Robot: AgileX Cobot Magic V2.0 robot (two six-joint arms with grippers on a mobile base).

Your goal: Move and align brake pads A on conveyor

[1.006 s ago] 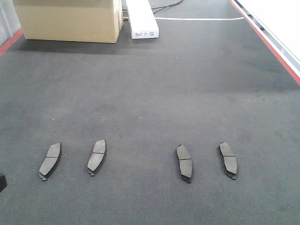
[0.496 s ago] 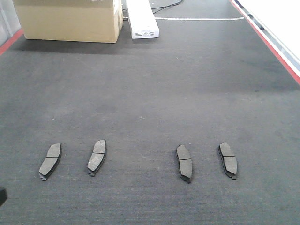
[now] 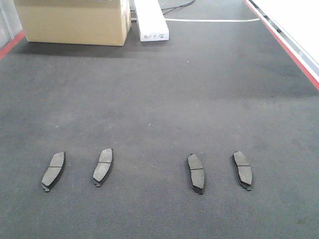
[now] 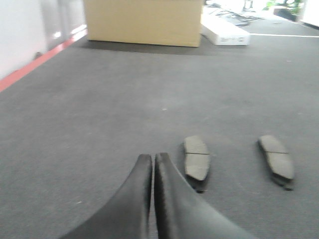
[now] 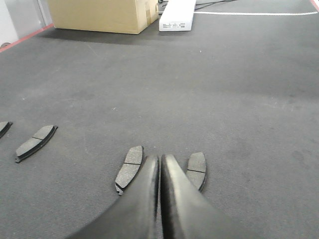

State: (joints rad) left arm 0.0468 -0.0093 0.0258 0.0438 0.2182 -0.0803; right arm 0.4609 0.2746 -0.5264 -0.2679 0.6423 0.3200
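Note:
Several dark grey brake pads A lie in a row across the near part of the conveyor [image 3: 159,99]: two on the left [image 3: 53,171] [image 3: 103,166] and two on the right [image 3: 196,173] [image 3: 242,169], all roughly lengthwise. Neither gripper shows in the front view. My left gripper [image 4: 153,157] is shut and empty above the belt, with a pad [image 4: 197,158] just right of its tips and another pad [image 4: 276,159] farther right. My right gripper [image 5: 160,158] is shut and empty, its tips between a pad [image 5: 129,169] on the left and a pad [image 5: 197,168] on the right.
A cardboard box [image 3: 75,22] and a long white box [image 3: 151,20] stand at the far end of the belt. Red stripes run along the right edge [image 3: 294,55] and the left edge [image 3: 10,45].
A dark shape at the lower left edge of the front view has slid down and out of frame. The pads have not moved.

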